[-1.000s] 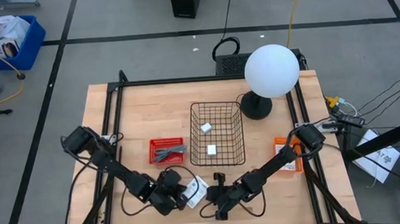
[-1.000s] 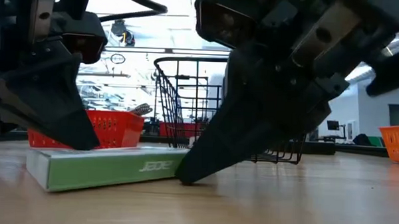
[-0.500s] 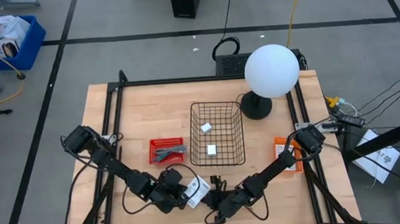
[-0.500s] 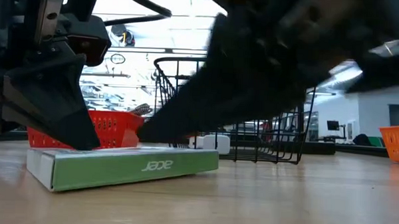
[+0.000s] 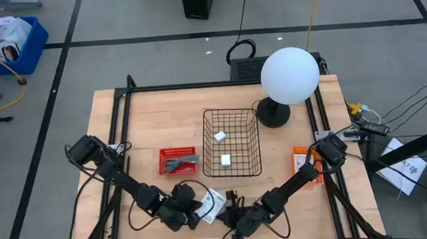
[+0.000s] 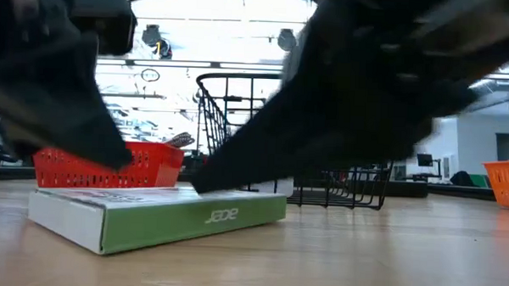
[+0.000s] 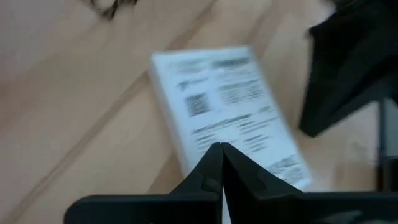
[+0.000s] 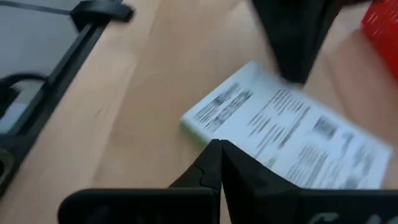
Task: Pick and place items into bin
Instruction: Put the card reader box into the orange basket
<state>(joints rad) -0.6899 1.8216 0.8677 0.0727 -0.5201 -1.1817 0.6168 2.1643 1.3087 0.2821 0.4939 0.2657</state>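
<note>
Near edge: left gripper (image 5: 194,216) and right gripper (image 5: 232,218), both clenched and empty, flank a flat white-and-green box (image 6: 158,219) lying on the table (image 5: 145,117), probably to nudge it. Beyond stands the wire basket (image 5: 232,142), holding two white blocks (image 5: 225,160).

Left gripper (image 5: 199,213) low, fingers (image 7: 211,171) pressed together, right gripper (image 5: 230,218) likewise, tips close.
</note>
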